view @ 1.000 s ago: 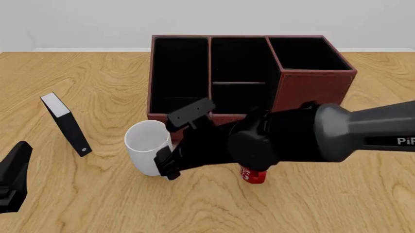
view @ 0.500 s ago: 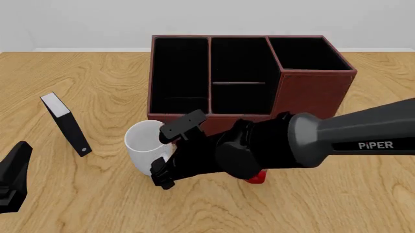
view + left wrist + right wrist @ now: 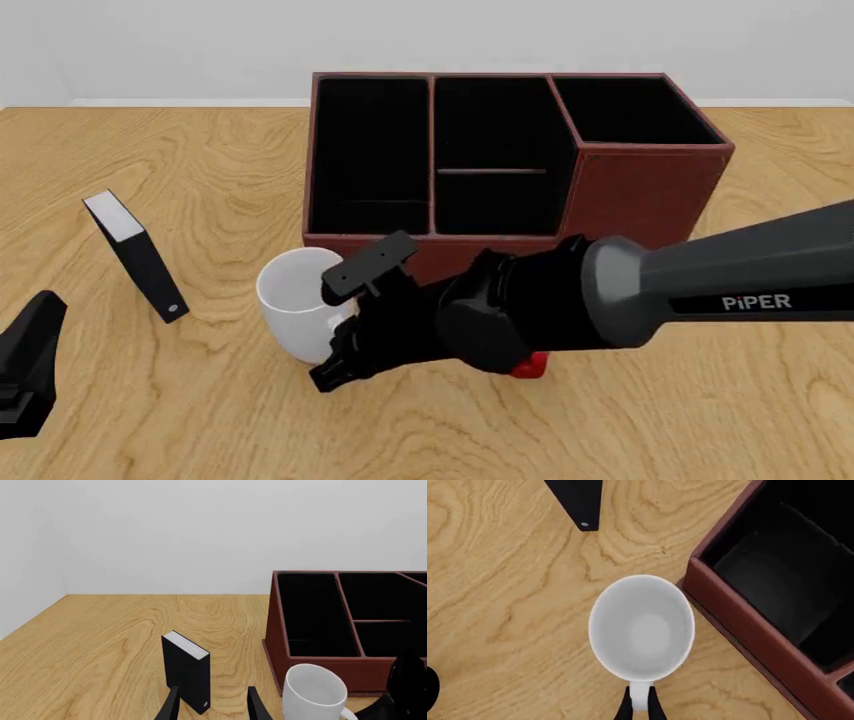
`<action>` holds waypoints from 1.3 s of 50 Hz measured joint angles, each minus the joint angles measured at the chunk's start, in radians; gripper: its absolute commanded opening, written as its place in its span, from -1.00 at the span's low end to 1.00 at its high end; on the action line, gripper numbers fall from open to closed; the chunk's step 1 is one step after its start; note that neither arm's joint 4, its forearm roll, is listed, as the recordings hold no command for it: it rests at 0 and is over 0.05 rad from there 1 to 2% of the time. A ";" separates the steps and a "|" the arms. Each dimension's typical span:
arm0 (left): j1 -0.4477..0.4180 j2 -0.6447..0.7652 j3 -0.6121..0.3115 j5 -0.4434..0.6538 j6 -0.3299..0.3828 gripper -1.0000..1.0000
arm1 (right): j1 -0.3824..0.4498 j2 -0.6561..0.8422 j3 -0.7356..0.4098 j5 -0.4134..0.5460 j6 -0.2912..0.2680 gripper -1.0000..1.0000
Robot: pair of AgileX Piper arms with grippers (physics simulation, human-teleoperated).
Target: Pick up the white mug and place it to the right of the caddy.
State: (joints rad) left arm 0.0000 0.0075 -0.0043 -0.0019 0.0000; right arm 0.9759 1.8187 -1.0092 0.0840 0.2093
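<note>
The white mug [image 3: 294, 296] stands upright on the table just in front of the caddy's [image 3: 641, 180] left part; from above it shows as an open white ring [image 3: 642, 627]. My right gripper [image 3: 336, 352] sits at the mug's near-right side. In the right wrist view its fingertips [image 3: 622, 711] press on both sides of the curved handle [image 3: 639, 696], shut on it. My left gripper [image 3: 38, 335] rests at the near left edge, far from the mug, with its fingers [image 3: 173, 706] apart and nothing between them. The mug [image 3: 315, 692] also shows in the left wrist view beside the caddy [image 3: 275, 630].
A black-and-white book-like slab [image 3: 136, 256] stands upright left of the mug. A red can [image 3: 530, 367] is almost fully hidden under my right arm. Bare wood table [image 3: 787, 400] lies to the caddy's right.
My right arm has sunk lower and shifted left, bringing its gripper onto the mug's handle. The mug and the left arm have not moved.
</note>
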 measured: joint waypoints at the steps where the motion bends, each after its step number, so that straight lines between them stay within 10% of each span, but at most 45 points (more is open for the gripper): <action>1: 0.000 0.000 0.000 0.000 0.000 1.00 | 0.000 0.000 0.000 0.000 -0.001 -1.00; 65: 0.000 0.000 0.000 0.000 0.000 1.00 | -0.075 -0.384 0.152 0.048 -0.240 -1.00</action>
State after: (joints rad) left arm 0.0000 0.0075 -0.0043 -0.0019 0.0000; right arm 0.9012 1.4347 -0.8570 0.1319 -0.0303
